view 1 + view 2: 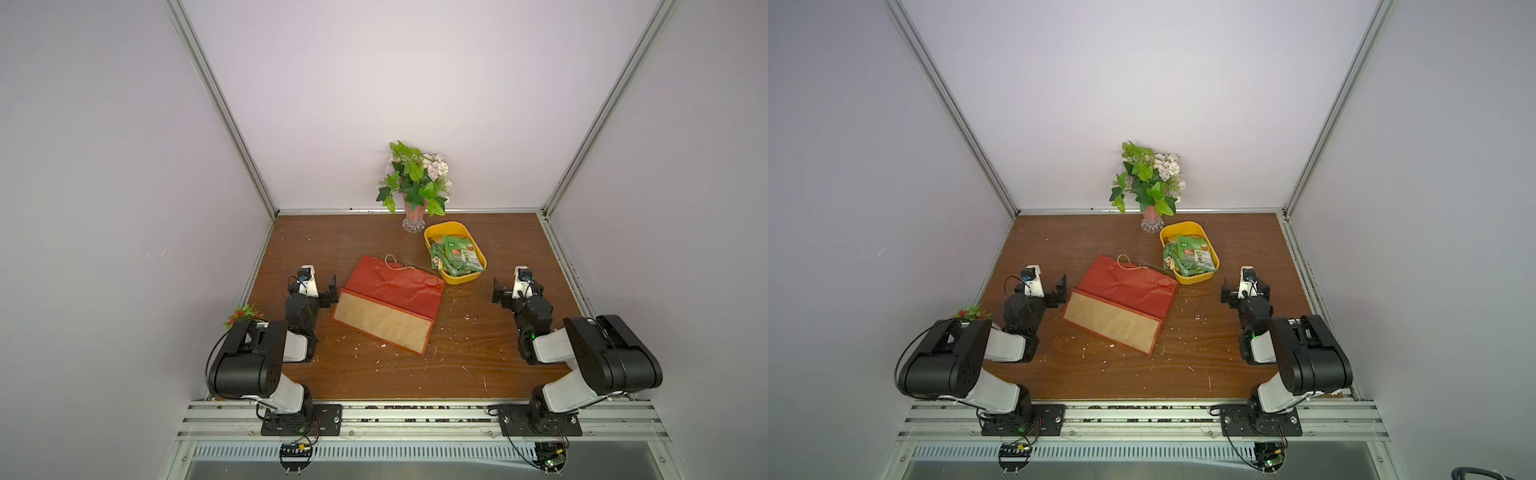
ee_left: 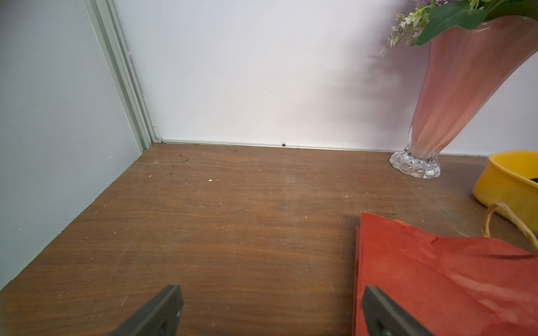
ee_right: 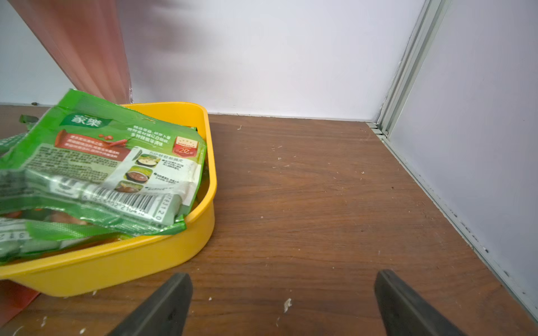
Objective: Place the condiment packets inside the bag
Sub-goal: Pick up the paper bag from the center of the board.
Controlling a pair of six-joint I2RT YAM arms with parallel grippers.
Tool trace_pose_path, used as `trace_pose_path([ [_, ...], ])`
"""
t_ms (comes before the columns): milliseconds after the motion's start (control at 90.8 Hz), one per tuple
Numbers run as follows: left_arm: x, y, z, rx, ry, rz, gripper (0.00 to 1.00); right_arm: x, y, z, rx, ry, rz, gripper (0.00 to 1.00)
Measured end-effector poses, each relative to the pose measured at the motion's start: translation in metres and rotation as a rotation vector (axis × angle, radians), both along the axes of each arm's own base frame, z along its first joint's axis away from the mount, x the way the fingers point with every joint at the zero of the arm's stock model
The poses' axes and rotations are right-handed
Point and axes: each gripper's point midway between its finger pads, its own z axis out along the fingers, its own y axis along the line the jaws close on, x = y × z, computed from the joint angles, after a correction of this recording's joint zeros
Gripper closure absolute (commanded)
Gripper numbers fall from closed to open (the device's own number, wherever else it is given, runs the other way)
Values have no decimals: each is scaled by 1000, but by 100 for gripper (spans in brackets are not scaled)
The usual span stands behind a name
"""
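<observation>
Left gripper (image 1: pixel 331 292) and right gripper (image 1: pixel 498 293) gape wide, empty, flanking the red paper bag (image 1: pixel 395 291) lying flat, its edge just beside the left jaws. Condiment packets (image 1: pixel 459 257) fill the yellow tub (image 1: pixel 446 226) near the bag's handles (image 1: pixel 390 262); bare table (image 1: pixel 519 249) beyond.

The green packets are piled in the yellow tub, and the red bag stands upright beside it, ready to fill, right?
Not quite. The red paper bag lies flat on the table, not upright; both top views show it. The green condiment packets are indeed piled in the yellow tub beside it.
</observation>
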Motion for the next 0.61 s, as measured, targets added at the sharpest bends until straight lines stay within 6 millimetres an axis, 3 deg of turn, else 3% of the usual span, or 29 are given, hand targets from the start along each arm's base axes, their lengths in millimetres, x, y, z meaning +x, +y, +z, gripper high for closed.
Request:
trace_pose_path([
  [473, 0, 0, 0, 0, 0, 0, 1, 0, 0, 0, 0, 0, -1, 0],
  [605, 0, 0, 0, 0, 0, 0, 1, -4, -8, 5, -11, 2, -80, 0],
])
